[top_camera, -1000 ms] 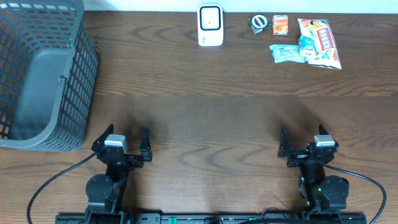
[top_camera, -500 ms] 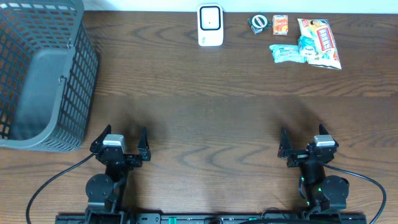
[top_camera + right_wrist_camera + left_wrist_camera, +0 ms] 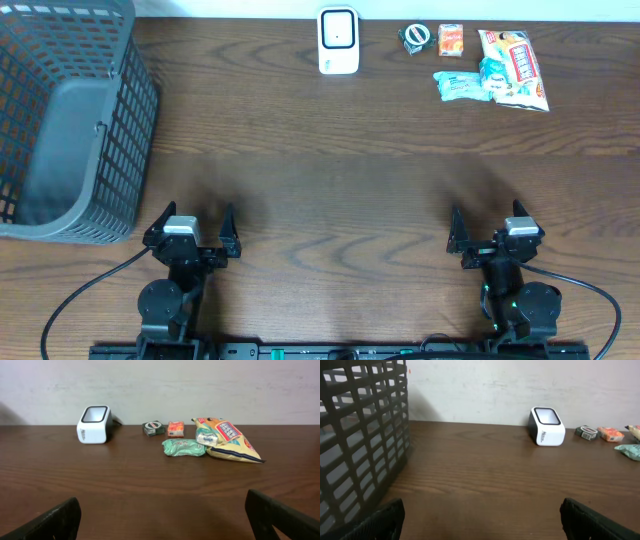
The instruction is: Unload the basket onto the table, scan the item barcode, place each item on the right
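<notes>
The overhead view is evenly and softly lit, with no hard glare. The grain of the surface (image 3: 330, 150) is rendered sharply, and only faint, diffuse shadows are seen on it ahead of each arm and along the basket (image 3: 60, 120). The wrist views are dimmer and warmer. In them the wall (image 3: 520, 385) is lit unevenly, a soft shadow being cast on it beside the basket, and the jaws are shown as dark, blurred shapes in the lower corners. A mild sheen is carried by the scanner (image 3: 547, 426); the distant packets (image 3: 220, 435) are slightly soft.
</notes>
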